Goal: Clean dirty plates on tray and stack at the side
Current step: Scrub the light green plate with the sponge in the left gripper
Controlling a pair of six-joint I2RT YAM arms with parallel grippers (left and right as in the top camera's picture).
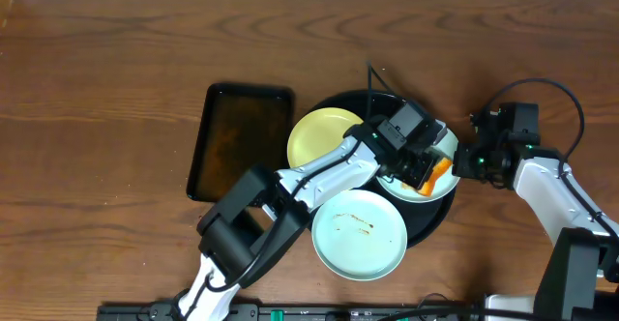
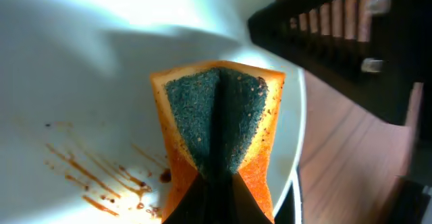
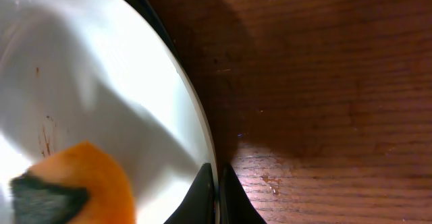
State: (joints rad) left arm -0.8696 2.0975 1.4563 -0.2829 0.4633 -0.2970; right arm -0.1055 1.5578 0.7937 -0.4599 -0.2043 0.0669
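Wooden bench point(image 1: 97, 70), black tray point(image 1: 427, 226): over the streaked plate point(image 2: 101, 69) inside it, my left fingers point(image 2: 185, 209) clench the sponge point(image 2: 216, 123), while my right fingers point(image 3: 200, 200) pinch the plate's rim. Wiping is in hand, I judge; next I drag the sponge across the sauce point(image 2: 101, 177).

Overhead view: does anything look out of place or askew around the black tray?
Yes. The near mint plate straddles the rim of the tray and lies partly over the table. It has brown streaks on it. Nothing else stands out.
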